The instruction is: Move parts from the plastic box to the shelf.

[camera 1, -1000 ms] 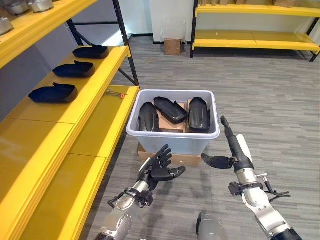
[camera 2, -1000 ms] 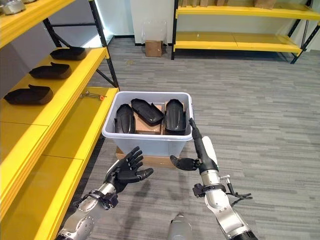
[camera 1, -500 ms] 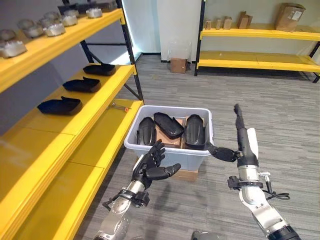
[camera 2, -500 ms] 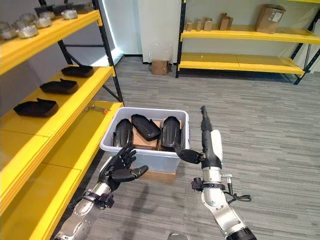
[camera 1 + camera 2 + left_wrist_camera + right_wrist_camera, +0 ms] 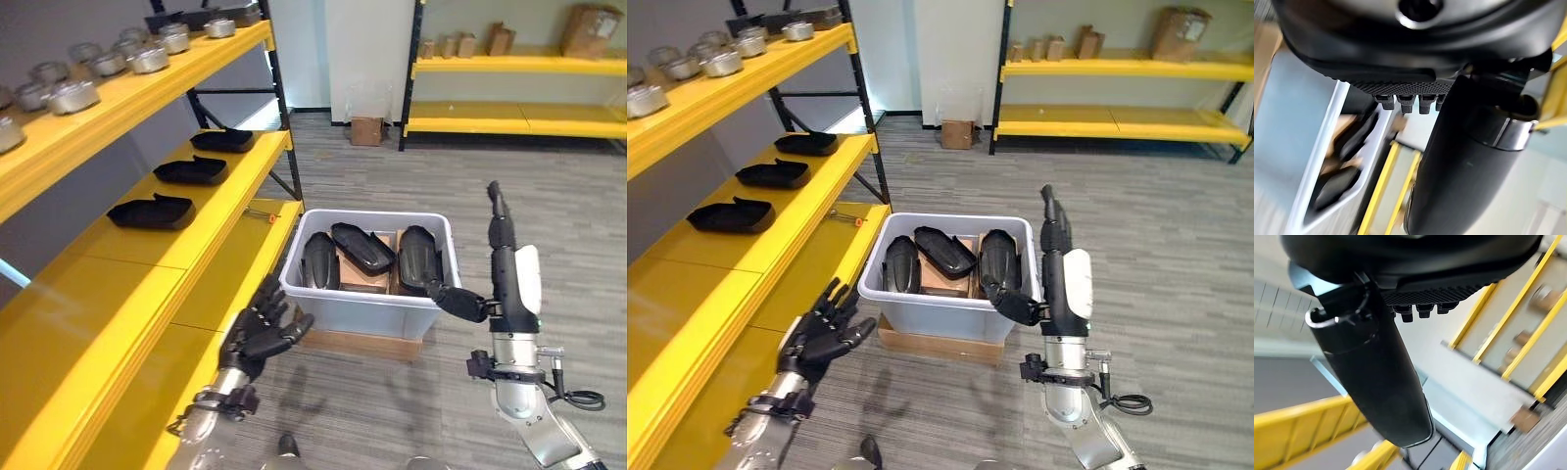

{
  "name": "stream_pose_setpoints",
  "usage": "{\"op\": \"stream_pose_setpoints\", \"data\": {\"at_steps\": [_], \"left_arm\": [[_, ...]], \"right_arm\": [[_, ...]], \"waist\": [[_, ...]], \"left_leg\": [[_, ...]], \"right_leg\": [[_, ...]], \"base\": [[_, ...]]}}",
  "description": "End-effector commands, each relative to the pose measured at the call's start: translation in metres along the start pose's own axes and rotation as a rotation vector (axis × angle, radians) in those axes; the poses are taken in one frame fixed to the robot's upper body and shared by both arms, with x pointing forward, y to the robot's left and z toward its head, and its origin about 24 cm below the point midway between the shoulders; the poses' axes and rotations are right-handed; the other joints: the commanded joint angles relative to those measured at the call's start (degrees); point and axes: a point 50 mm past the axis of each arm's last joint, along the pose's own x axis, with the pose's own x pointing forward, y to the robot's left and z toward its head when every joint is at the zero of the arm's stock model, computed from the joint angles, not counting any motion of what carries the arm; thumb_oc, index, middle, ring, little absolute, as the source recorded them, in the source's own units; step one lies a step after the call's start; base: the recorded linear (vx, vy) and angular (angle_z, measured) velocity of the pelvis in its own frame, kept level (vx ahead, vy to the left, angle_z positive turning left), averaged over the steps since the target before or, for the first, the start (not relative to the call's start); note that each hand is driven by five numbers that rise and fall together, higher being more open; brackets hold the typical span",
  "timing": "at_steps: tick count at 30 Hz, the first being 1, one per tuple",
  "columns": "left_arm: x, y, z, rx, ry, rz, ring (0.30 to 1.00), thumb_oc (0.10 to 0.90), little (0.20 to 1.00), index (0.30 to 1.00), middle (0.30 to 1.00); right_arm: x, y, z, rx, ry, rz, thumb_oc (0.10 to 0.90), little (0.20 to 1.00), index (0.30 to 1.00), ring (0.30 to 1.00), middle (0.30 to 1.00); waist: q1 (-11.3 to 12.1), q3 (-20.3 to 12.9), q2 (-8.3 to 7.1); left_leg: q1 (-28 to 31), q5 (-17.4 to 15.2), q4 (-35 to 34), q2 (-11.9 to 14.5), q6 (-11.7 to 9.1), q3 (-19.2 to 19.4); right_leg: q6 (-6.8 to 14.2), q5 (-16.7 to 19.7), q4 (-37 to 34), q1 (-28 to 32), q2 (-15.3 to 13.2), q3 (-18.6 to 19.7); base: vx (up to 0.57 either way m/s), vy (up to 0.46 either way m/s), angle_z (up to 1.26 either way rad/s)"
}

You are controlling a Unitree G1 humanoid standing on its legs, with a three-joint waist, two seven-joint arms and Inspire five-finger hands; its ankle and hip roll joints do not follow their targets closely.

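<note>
A white plastic box (image 5: 367, 299) sits on a flat cardboard piece (image 5: 362, 343) on the grey floor (image 5: 549, 215), just beside the lower board of the yellow shelf (image 5: 211, 211). Three black parts (image 5: 364, 247) lie inside the box, side by side. Three more black parts (image 5: 152, 211) rest in a row on the shelf's middle board, well apart from each other. Metal parts (image 5: 73, 95) line the top board. The left robot hand (image 5: 263, 331) hovers beside the box's near left corner, fingers loosely spread and holding nothing. The right robot hand (image 5: 505, 274) is raised at the box's near right corner, fingers pointing forward, thumb out towards the box, empty. A second yellow shelf (image 5: 519, 64) with cardboard boxes (image 5: 586, 20) stands at the far wall.
</note>
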Motion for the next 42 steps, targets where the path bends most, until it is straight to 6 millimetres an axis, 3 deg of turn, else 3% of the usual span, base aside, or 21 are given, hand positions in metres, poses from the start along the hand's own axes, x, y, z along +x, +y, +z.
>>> {"op": "stream_pose_setpoints", "data": {"at_steps": [1, 4, 10, 15, 18, 21, 23, 24, 26, 28, 29, 31, 32, 33, 34, 35, 36, 38, 39, 42], "left_arm": [[0.013, -0.034, 0.068, 0.044, -0.383, -0.211, 1.000, 0.900, 1.000, 1.000, 1.000], [0.018, -0.036, 0.075, 0.096, -0.388, -0.251, 1.000, 0.900, 1.000, 1.000, 1.000], [0.023, -0.044, 0.068, 0.113, -0.318, -0.324, 1.000, 0.900, 1.000, 1.000, 1.000], [0.016, -0.021, 0.064, 0.224, -0.287, -0.140, 1.000, 0.900, 1.000, 1.000, 1.000], [0.018, -0.020, 0.065, 0.226, -0.284, -0.175, 1.000, 0.900, 1.000, 1.000, 1.000], [0.021, -0.033, 0.059, 0.231, -0.256, -0.255, 1.000, 0.900, 1.000, 1.000, 1.000], [0.021, -0.038, 0.055, 0.216, -0.244, -0.274, 1.000, 0.900, 1.000, 1.000, 1.000], [0.021, -0.043, 0.051, 0.210, -0.235, -0.291, 1.000, 0.900, 1.000, 1.000, 1.000], [0.022, -0.049, 0.051, 0.223, -0.242, -0.315, 1.000, 0.900, 1.000, 1.000, 1.000], [0.027, -0.053, 0.054, 0.212, -0.250, -0.330, 1.000, 0.900, 1.000, 1.000, 1.000], [0.030, -0.055, 0.056, 0.196, -0.261, -0.317, 1.000, 0.900, 1.000, 1.000, 1.000], [0.034, -0.057, 0.058, 0.161, -0.293, -0.262, 1.000, 0.900, 1.000, 1.000, 1.000], [0.035, -0.057, 0.059, 0.148, -0.302, -0.246, 1.000, 0.900, 1.000, 1.000, 1.000], [0.035, -0.056, 0.062, 0.124, -0.325, -0.191, 1.000, 0.900, 1.000, 1.000, 1.000], [0.035, -0.055, 0.062, 0.123, -0.326, -0.188, 1.000, 0.900, 1.000, 1.000, 1.000], [0.032, -0.054, 0.063, 0.132, -0.333, -0.173, 1.000, 0.900, 1.000, 1.000, 1.000], [0.030, -0.053, 0.062, 0.147, -0.326, -0.187, 1.000, 0.900, 1.000, 1.000, 1.000], [0.025, -0.052, 0.058, 0.172, -0.308, -0.215, 1.000, 0.900, 1.000, 1.000, 1.000], [0.023, -0.050, 0.056, 0.174, -0.297, -0.234, 1.000, 0.900, 1.000, 1.000, 1.000], [0.022, -0.052, 0.057, 0.166, -0.299, -0.254, 1.000, 0.900, 1.000, 1.000, 1.000]], "right_arm": [[0.034, -0.023, 0.038, 0.106, -0.245, -0.135, 0.900, 1.000, 1.000, 1.000, 1.000], [0.032, -0.017, 0.038, 0.079, -0.257, -0.148, 0.900, 1.000, 1.000, 1.000, 1.000], [0.033, -0.004, 0.038, 0.029, -0.250, -0.127, 0.900, 1.000, 1.000, 1.000, 1.000], [0.028, 0.006, 0.039, 0.038, -0.259, -0.084, 0.900, 1.000, 1.000, 1.000, 1.000], [0.031, 0.011, 0.037, 0.034, -0.244, -0.109, 0.900, 1.000, 1.000, 1.000, 1.000], [0.034, 0.015, 0.035, 0.042, -0.243, -0.124, 0.900, 1.000, 1.000, 1.000, 1.000], [0.035, 0.017, 0.037, 0.054, -0.244, -0.131, 0.900, 1.000, 1.000, 1.000, 1.000], [0.037, 0.020, 0.038, 0.065, -0.237, -0.135, 0.900, 1.000, 1.000, 1.000, 1.000], [0.038, 0.023, 0.038, 0.082, -0.234, -0.127, 0.900, 1.000, 1.000, 1.000, 1.000], [0.039, 0.026, 0.039, 0.091, -0.245, -0.112, 0.900, 1.000, 1.000, 1.000, 1.000], [0.039, 0.026, 0.040, 0.094, -0.251, -0.096, 0.900, 1.000, 1.000, 1.000, 1.000], [0.038, 0.026, 0.042, 0.103, -0.276, -0.074, 0.900, 1.000, 1.000, 1.000, 1.000], [0.037, 0.025, 0.043, 0.105, -0.284, -0.071, 0.900, 1.000, 1.000, 1.000, 1.000], [0.037, 0.025, 0.046, 0.115, -0.298, -0.068, 0.900, 1.000, 1.000, 1.000, 1.000], [0.037, 0.025, 0.046, 0.117, -0.298, -0.070, 0.900, 1.000, 1.000, 1.000, 1.000], [0.037, 0.025, 0.048, 0.125, -0.289, -0.092, 0.900, 1.000, 1.000, 1.000, 1.000], [0.037, 0.024, 0.047, 0.122, -0.276, -0.110, 0.900, 1.000, 1.000, 1.000, 1.000], [0.037, 0.023, 0.045, 0.114, -0.254, -0.131, 0.900, 1.000, 1.000, 1.000, 1.000], [0.035, 0.018, 0.042, 0.107, -0.239, -0.137, 0.900, 1.000, 1.000, 1.000, 1.000], [0.034, 0.016, 0.040, 0.105, -0.222, -0.135, 0.900, 1.000, 1.000, 1.000, 1.000]], "waist": [[-0.1, -1.2, 0.29], [0.2, -1.7, -0.16], [1.7, -3.5, -0.88], [3.3, -4.5, -2.19], [3.9, -5.0, -3.34], [4.4, -5.3, -4.49], [4.6, -5.4, -5.00], [4.7, -5.4, -4.87], [4.1, -5.0, -4.38], [2.7, -3.7, -4.22], [2.0, -3.0, -3.96], [0.6, -1.7, -3.35], [0.1, -1.3, -3.14], [-1.2, -0.1, -3.17], [-1.2, 0.0, -3.17], [-1.7, 1.7, -2.99], [-1.4, 2.2, -2.88], [-1.1, 3.1, -2.65], [-0.6, 2.7, -3.68], [-0.7, 2.4, -4.12]], "left_leg": [[-2.2, 4.0, 0.7, 4.9, 0.2, -4.5], [-1.9, 1.7, 2.2, 2.5, 1.3, -4.5], [-2.7, -1.5, 3.4, -2.8, 4.1, -6.3], [-3.3, -5.6, 6.4, -7.4, 7.1, -7.0], [-3.9, -7.1, 7.2, -9.6, 8.8, -6.6], [-3.0, -8.5, 5.9, -12.6, 11.2, -5.3], [-1.8, -8.7, 4.3, -14.2, 12.4, -4.7], [-0.3, -8.5, 1.9, -15.2, 13.3, -4.1], [0.6, -8.7, 0.7, -15.1, 13.4, -3.0], [0.9, -8.9, 1.3, -14.4, 12.1, -1.7], [1.0, -9.0, 2.3, -13.7, 11.0, -1.4], [3.1, -10.0, 2.4, -12.7, 10.2, -1.1], [4.0, -10.5, 2.1, -12.5, 10.1, -1.0], [6.3, -12.2, 1.1, -12.6, 10.1, -1.4], [6.6, -12.4, 1.0, -12.7, 10.2, -1.5], [8.5, -14.6, 1.0, -12.0, 10.3, -3.2], [9.2, -15.3, 1.4, -11.2, 10.0, -3.9], [10.3, -17.2, 2.9, -10.1, 9.7, -4.5], [9.8, -18.3, 5.1, -10.1, 9.0, -3.7], [9.0, -19.0, 7.6, -9.9, 8.4, -3.8]], "right_leg": [[-3.5, -1.8, -3.9, 7.3, 7.3, -5.9], [-3.2, -2.9, -2.0, 7.4, 7.0, -6.4], [-2.8, -4.5, -0.4, 8.6, 6.5, -6.8], [-1.5, -5.8, 0.4, 9.8, 5.3, -5.7], [-0.9, -4.3, 1.4, 10.5, 6.2, -5.1], [1.0, -0.6, 7.2, 9.7, 6.7, -5.6], [3.2, 2.7, 11.7, 8.6, 6.6, -6.4], [5.3, 6.9, 17.0, 5.5, 6.4, -6.8], [5.7, 8.4, 17.0, 2.3, 7.5, -6.5], [3.8, 6.4, 9.6, 1.1, 9.0, -6.3], [1.9, 5.2, 2.3, 1.3, 8.5, -7.3], [1.5, 7.2, -4.8, -1.9, 5.4, -8.8], [2.0, 8.6, -6.0, -3.4, 4.2, -8.9], [4.2, 16.0, -8.3, -8.4, -0.1, -7.5], [4.6, 17.0, -8.7, -9.0, -0.8, -6.9], [6.3, 21.3, -10.9, -13.6, -5.5, -3.2], [6.5, 21.8, -13.1, -15.1, -7.6, -2.2], [7.0, 22.4, -13.9, -15.2, -9.7, -2.9], [7.7, 21.6, -16.1, -11.6, -10.0, -6.0], [7.9, 21.6, -16.4, -9.8, -9.7, -7.9]], "base": [[0.24, 0.224, 0.01], [0.28, 0.256, 0.09], [0.24, 0.215, 0.12], [0.22, 0.272, 0.06], [0.07, 0.189, -0.04], [0.06, 0.194, 0.01], [0.05, 0.185, -0.01], [0.06, 0.182, -0.57], [0.08, 0.109, -0.90], [0.14, -0.018, -0.45], [0.13, -0.066, -0.26], [0.11, -0.069, -0.39], [0.17, -0.095, -0.32], [0.15, -0.073, -0.26], [0.36, -0.188, -0.15], [0.38, -0.222, -0.18], [0.48, -0.279, -0.01], [0.49, -0.269, 0.26], [0.46, -0.250, 0.49], [0.36, -0.183, 0.68]]}}
